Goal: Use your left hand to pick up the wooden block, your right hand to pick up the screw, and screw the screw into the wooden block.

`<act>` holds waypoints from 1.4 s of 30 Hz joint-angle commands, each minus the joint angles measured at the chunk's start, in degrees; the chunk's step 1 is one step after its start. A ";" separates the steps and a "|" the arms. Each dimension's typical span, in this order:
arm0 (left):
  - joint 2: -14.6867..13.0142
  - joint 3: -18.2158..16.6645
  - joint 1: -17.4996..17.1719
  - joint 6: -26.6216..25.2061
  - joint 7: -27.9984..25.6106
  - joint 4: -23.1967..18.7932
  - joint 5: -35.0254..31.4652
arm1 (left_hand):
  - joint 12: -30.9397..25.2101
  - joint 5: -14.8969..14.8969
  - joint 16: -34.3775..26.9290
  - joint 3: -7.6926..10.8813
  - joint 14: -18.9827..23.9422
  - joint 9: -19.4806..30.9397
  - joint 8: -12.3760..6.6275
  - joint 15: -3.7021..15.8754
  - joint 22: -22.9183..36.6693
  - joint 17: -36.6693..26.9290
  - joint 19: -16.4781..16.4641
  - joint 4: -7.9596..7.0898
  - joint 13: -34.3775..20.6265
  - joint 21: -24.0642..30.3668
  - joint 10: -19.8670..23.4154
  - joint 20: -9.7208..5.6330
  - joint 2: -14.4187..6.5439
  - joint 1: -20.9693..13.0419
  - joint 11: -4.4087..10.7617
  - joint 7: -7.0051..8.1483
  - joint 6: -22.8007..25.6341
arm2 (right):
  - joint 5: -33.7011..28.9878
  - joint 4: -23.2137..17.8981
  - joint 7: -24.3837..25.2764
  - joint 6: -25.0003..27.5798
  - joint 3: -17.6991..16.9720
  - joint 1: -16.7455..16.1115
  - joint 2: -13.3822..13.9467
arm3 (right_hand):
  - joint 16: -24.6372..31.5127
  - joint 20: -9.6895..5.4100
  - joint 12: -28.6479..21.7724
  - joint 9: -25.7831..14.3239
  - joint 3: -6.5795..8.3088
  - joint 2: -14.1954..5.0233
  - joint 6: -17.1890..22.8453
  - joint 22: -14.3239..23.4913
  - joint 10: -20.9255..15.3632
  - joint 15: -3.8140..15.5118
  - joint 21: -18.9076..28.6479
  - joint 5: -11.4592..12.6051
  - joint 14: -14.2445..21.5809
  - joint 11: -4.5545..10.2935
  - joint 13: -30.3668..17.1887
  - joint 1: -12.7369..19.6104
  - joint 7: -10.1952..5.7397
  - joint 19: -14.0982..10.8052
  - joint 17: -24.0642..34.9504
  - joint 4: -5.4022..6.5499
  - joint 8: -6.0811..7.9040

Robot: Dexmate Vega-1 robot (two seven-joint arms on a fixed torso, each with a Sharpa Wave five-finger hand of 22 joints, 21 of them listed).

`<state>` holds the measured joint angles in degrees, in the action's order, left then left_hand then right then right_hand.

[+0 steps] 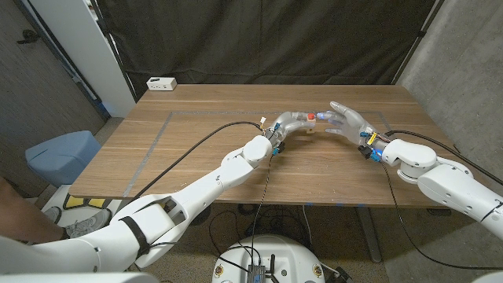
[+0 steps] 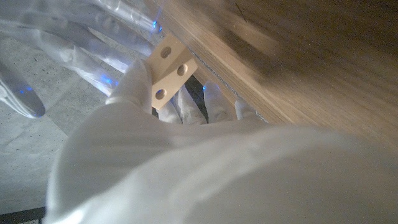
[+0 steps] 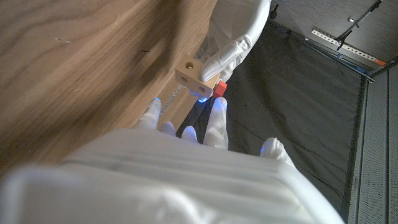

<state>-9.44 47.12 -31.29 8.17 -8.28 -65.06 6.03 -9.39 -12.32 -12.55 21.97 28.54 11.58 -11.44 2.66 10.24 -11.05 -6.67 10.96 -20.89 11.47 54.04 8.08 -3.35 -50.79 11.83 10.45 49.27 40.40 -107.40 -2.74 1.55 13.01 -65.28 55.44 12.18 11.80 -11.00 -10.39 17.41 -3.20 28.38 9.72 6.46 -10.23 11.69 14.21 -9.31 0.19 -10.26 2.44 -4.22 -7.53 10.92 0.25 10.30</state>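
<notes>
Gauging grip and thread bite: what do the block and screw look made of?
Block: pale unfinished wood, going by its matte light face with clean drilled holes. Screw: just a red-orange head is visible, probably plastic; too small to be sure. Left hand holds the block.

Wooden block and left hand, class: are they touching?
Touching. The left wrist view shows the left hand gripping the block, fingers wrapped against its sides.

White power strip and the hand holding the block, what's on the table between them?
Nothing: in the head view, bare wood runs from the power strip to the left hand.
</notes>
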 commanded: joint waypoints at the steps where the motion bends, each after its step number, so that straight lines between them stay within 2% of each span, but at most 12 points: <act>1: 0.12 0.05 0.08 0.07 0.02 0.27 0.05 | -4.13 -0.33 -0.11 2.47 0.37 0.08 -0.34 3.60 0.31 -0.15 -0.18 -1.99 -10.02 0.42 0.82 0.23 -4.08 2.07 -0.05 -3.45 3.96 | -0.25 1.08 -0.48 0.27 0.57 1.27 -0.74 | -0.31 0.30 0.32 -0.11 0.00 0.15 -1.92 0.10 1.05 -0.76 0.06 0.34 -0.23 -0.46 -0.15 0.57 -1.12 -0.50 0.18 -0.36 -0.46; 7: 0.18 0.10 0.25 0.10 0.12 0.47 0.02 | -4.10 -0.32 -0.16 2.45 0.43 0.08 -0.33 3.67 0.31 -0.16 -0.16 -1.97 -10.02 0.41 0.75 0.25 -4.07 2.04 -0.07 -3.37 3.95 | -0.35 1.79 -1.17 0.44 1.10 2.24 -0.97 | -0.70 0.41 0.67 -0.14 -0.13 0.26 -4.99 0.08 2.68 -0.90 -0.33 0.39 -1.03 -0.57 -0.17 0.56 -2.31 -0.38 0.25 -0.40 -0.74; 9: 0.24 0.09 0.31 0.16 0.12 0.59 0.03 | -4.11 -0.31 -0.14 2.43 0.37 0.08 -0.34 3.68 0.31 -0.15 -0.17 -1.91 -9.99 0.41 0.81 0.22 -4.01 1.98 0.00 -3.34 3.97 | -0.23 1.99 -1.45 0.72 1.28 2.62 -1.00 | -0.88 0.45 0.76 -0.14 -0.21 0.30 -6.49 0.08 3.48 -0.99 -0.59 0.42 -1.55 -0.60 -0.18 0.54 -3.25 -0.03 0.28 -0.40 -0.78; 12: 0.26 0.10 0.42 0.20 0.14 0.70 -0.01 | -4.10 -0.32 -0.13 2.45 0.35 0.08 -0.32 3.63 0.31 -0.15 -0.14 -1.91 -9.99 0.40 0.79 0.24 -4.05 1.96 0.00 -3.36 3.92 | -0.14 2.45 -2.28 0.97 1.70 3.33 -1.02 | -1.07 0.48 0.89 -0.14 -0.30 0.37 -7.40 0.07 4.39 -1.18 -0.80 0.44 -2.12 -0.80 -0.19 0.47 -3.52 0.37 0.32 -0.38 -0.69; 16: 0.30 0.10 0.54 0.20 0.17 0.82 -0.03 | -4.09 -0.31 -0.14 2.44 0.35 0.08 -0.28 3.66 0.31 -0.16 -0.14 -1.93 -9.98 0.40 0.76 0.27 -4.06 1.98 -0.18 -3.42 3.82 | -0.18 3.26 -3.63 1.22 2.53 4.53 -1.15 | -1.33 0.51 0.94 -0.15 -0.60 0.46 -9.54 0.08 5.94 -1.31 -1.24 0.47 -3.35 -1.42 -0.23 0.06 -3.32 1.58 0.45 -0.12 -0.67; 23: 0.38 0.18 0.73 0.36 0.31 1.01 -0.08 | -4.11 -0.31 -0.13 2.46 0.34 0.09 -0.29 3.57 0.31 -0.15 -0.13 -1.97 -10.00 0.40 0.79 0.23 -4.08 2.01 0.08 -3.43 3.85 | -0.02 4.04 -4.89 1.92 3.48 5.90 -1.28 | -1.43 0.51 0.93 -0.14 -0.85 0.49 -10.98 0.08 7.02 -1.41 -1.43 0.51 -4.23 -1.70 -0.25 -0.30 -3.17 2.53 0.55 0.16 -0.63; 35: 0.18 0.14 0.33 -0.05 -0.09 0.20 -0.20 | -4.12 -0.31 -0.14 2.45 0.32 0.08 -0.31 3.61 0.31 -0.15 -0.12 -1.95 -9.96 0.39 0.86 0.19 -4.09 1.99 0.02 -3.36 3.90 | 0.16 4.64 -6.08 2.03 4.20 6.65 -1.22 | -1.41 0.50 0.86 -0.13 -1.04 0.51 -11.40 0.11 7.59 -1.43 -1.48 0.56 -4.67 -1.79 -0.25 -0.54 -3.33 3.15 0.60 0.38 -0.41; 42: 0.09 0.13 0.08 -0.33 -0.30 -0.20 -0.23 | -4.10 -0.30 -0.17 2.42 0.37 0.09 -0.34 3.64 0.31 -0.16 -0.15 -1.94 -9.95 0.40 0.80 0.25 -4.07 1.98 0.01 -3.39 3.95 | 0.25 4.86 -6.44 1.84 4.32 6.80 -1.19 | -1.32 0.49 0.71 -0.12 -1.14 0.49 -11.03 0.13 7.61 -1.40 -1.47 0.60 -4.74 -1.36 -0.25 -0.65 -3.15 3.48 0.63 0.52 -0.09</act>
<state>-9.20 47.26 -30.81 8.40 -8.23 -64.62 5.91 -9.39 -12.32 -12.55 21.97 28.53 11.60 -11.44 2.66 10.24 -11.05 -6.67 10.96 -20.89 11.47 54.04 8.08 -3.35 -50.79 11.82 10.45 49.27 40.44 -103.00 -8.40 3.42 16.89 -59.05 54.26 10.96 12.08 -10.36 -10.40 16.52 -2.78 17.38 9.75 9.93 -11.05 10.57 14.41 -10.16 -1.24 -10.26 2.02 -7.48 -4.49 11.34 0.64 9.71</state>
